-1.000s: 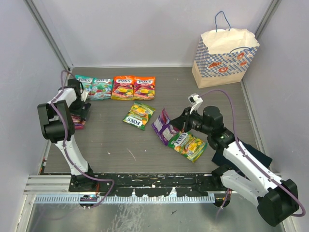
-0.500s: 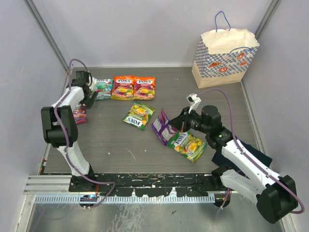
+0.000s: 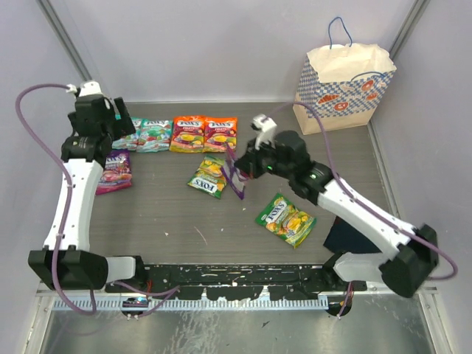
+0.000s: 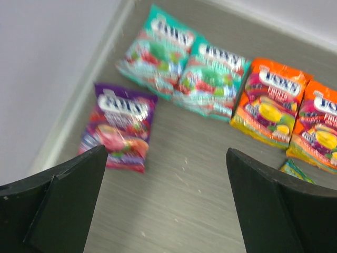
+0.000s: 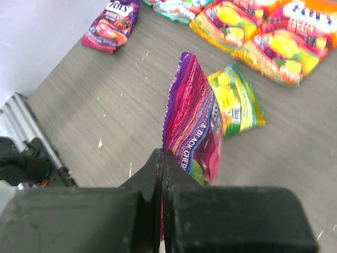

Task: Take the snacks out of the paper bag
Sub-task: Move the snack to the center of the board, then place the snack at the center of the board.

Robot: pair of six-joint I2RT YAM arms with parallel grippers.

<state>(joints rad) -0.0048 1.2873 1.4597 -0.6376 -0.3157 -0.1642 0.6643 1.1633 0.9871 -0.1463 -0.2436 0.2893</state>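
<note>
The paper bag [image 3: 343,85] stands upright at the far right corner. Snacks lie on the table: two teal packets [image 3: 146,133], two orange packets [image 3: 204,133], a green-yellow packet [image 3: 212,177], another green-yellow packet [image 3: 286,219] and a purple packet [image 3: 114,171] at the left. My right gripper [image 3: 240,168] is shut on the edge of a second purple packet [image 5: 192,121] and holds it above the table's middle. My left gripper [image 3: 118,118] is open and empty, raised above the teal packets [image 4: 179,63] and the left purple packet [image 4: 118,126].
A dark navy folded cloth [image 3: 355,237] lies at the near right, beside my right arm. Grey walls close in the left, far and right sides. A metal rail [image 3: 221,291] runs along the near edge.
My right gripper has raised the purple packet a little higher and carried it left and farther away. My left arm has risen and pulled back from the left purple packet, which now lies uncovered.
</note>
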